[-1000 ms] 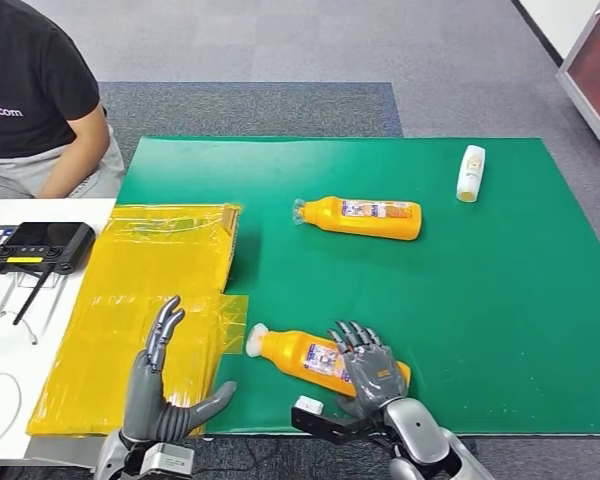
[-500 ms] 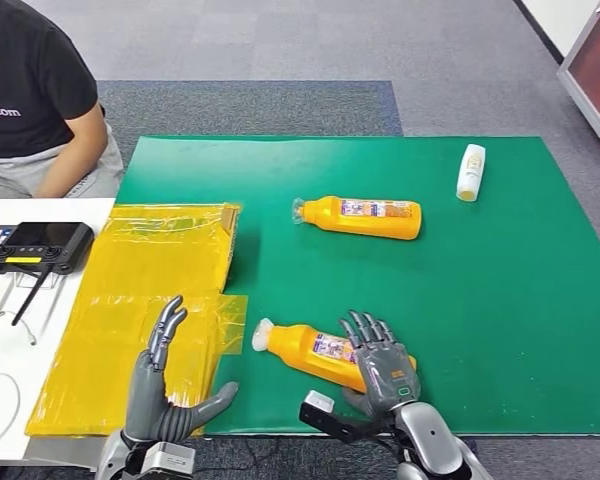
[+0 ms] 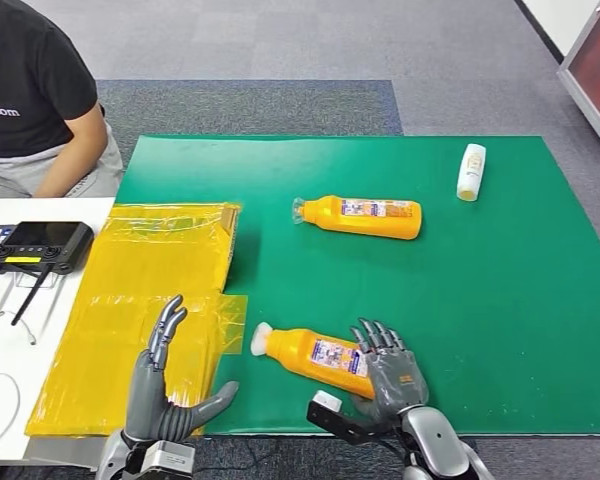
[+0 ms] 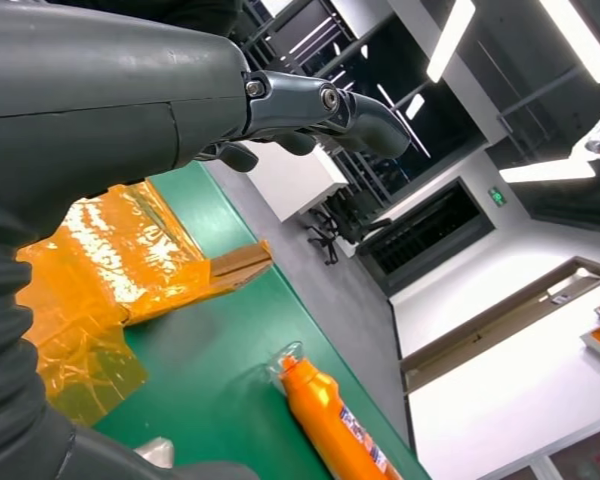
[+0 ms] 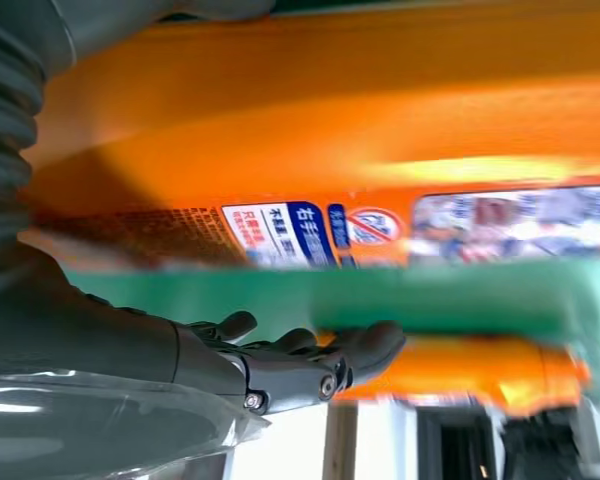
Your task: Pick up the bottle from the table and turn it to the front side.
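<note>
Your right hand (image 3: 388,371) rests fingers-spread over the base of the near orange bottle (image 3: 312,355), lying at the green mat's (image 3: 493,300) front edge. Your left hand (image 3: 161,385) hovers spread, holding nothing.

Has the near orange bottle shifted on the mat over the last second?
Yes. The near orange bottle has slid slightly right, its cap now farther from the yellow plastic sheet, with the right hand lying over its base end.
</note>
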`<act>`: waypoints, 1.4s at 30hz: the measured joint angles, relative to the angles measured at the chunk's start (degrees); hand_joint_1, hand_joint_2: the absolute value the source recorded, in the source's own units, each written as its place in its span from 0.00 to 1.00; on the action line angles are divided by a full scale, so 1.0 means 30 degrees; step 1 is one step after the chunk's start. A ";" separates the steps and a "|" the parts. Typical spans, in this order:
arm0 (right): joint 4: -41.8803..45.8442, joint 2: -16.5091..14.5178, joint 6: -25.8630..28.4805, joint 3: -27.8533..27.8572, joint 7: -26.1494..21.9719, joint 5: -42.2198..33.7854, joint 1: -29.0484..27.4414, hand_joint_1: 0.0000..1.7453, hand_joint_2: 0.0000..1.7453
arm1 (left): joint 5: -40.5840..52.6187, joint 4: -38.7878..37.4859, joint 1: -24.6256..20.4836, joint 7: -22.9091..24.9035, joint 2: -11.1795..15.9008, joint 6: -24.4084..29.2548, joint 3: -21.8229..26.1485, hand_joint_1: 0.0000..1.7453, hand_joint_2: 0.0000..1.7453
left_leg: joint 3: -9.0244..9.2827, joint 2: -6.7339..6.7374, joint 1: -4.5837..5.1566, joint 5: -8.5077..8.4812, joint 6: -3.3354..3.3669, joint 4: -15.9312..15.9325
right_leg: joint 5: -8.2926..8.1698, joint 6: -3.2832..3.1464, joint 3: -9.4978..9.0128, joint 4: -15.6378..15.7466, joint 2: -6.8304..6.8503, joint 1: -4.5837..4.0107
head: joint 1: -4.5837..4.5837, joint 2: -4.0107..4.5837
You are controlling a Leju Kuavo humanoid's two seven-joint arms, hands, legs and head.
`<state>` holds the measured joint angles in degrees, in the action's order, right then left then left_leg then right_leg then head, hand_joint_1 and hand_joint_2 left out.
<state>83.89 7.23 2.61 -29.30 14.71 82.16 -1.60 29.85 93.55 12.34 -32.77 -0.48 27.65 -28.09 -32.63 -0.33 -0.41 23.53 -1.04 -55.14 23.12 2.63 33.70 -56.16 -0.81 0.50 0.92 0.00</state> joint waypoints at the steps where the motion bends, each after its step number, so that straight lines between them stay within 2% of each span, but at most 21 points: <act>1: -0.0058 0.0004 -0.0163 0.0027 0.0088 -0.0084 -0.0015 0.00 1.00 | -0.0035 0.0000 0.0000 -0.0002 0.0000 0.0000 0.0000 0.00 1.00 | -0.0001 0.0000 0.0000 0.0000 0.0000 0.0000 | 0.0000 0.0000 0.0001 0.0000 0.0000 0.0000 | 0.0000 0.0000; 8: -0.0664 0.0022 -0.1057 0.0180 0.0542 -0.0623 0.0312 0.00 1.00 | -0.0182 0.0000 -0.0024 -0.0009 0.0007 -0.0002 0.0007 0.00 1.00 | 0.0009 0.0003 -0.0002 0.0000 -0.0001 0.0000 | 0.0000 -0.0001 -0.0002 0.0001 -0.0003 -0.0002 | 0.0003 0.0000; 12: -0.1197 0.0022 -0.1102 0.0211 0.0549 -0.1086 0.0592 0.97 1.00 | -0.0370 0.0000 -0.0044 -0.0022 0.0053 -0.0027 0.0007 0.00 1.00 | 0.0033 0.0004 -0.0002 0.0002 -0.0004 0.0000 | -0.0003 -0.0002 -0.0022 0.0004 -0.0004 -0.0002 | 0.0004 0.0000; 14: -0.1456 0.0020 -0.1102 0.0202 0.0534 -0.1181 0.0745 1.00 1.00 | -0.0436 0.0000 -0.0044 -0.0031 0.0093 -0.0044 0.0007 0.00 1.00 | 0.0051 0.0004 -0.0002 0.0002 -0.0004 0.0000 | -0.0005 -0.0002 -0.0037 0.0007 -0.0004 -0.0002 | 0.0002 0.0000; 28: -0.3943 -0.0075 -0.0067 0.0188 -0.0021 -0.1464 0.2104 1.00 1.00 | -0.0774 -0.0007 -0.0088 -0.0109 0.0297 -0.0088 0.0000 0.00 1.00 | 0.0282 0.0005 -0.0001 0.0016 0.0004 0.0000 | 0.0016 -0.0033 -0.0172 0.0042 -0.0008 -0.0003 | 0.0002 0.0000; 34: -0.5439 -0.0342 0.1456 0.0317 -0.1051 -0.1615 0.2661 1.00 1.00 | -0.0916 -0.0015 -0.0293 -0.0279 0.0321 -0.0219 0.0000 0.00 1.00 | 0.0333 0.0008 -0.0003 0.0018 0.0008 0.0001 | 0.0036 -0.0045 -0.0237 0.0058 -0.0015 -0.0006 | 0.0002 0.0000; 38: -0.5980 -0.0637 0.2971 0.0596 -0.2763 -0.3033 0.2640 1.00 1.00 | -0.1036 -0.0015 -0.0413 -0.0408 0.0324 -0.0322 0.0000 0.00 1.00 | 0.0336 0.0010 -0.0003 -0.0001 0.0014 0.0000 | -0.0017 -0.0050 -0.0244 0.0058 -0.0023 -0.0006 | 0.0006 0.0000; 42: -0.5938 -0.1066 0.4055 0.1086 -0.6274 -0.7335 0.2219 1.00 1.00 | -0.2745 -0.0046 -0.0565 -0.0787 0.0295 -0.1423 0.0040 0.00 1.00 | 0.0313 0.0035 -0.0004 -0.0023 -0.0009 0.0000 | -0.0084 -0.0020 -0.0273 0.0053 -0.0053 -0.0005 | 0.0002 0.0000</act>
<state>66.08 4.04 14.77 -26.04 -4.11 60.15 5.05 21.62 93.41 10.64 -35.14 0.40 23.38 -27.97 -31.69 -0.23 -0.42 23.47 -1.06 -55.14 22.86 2.57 32.88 -56.00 -0.97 0.48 0.92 0.00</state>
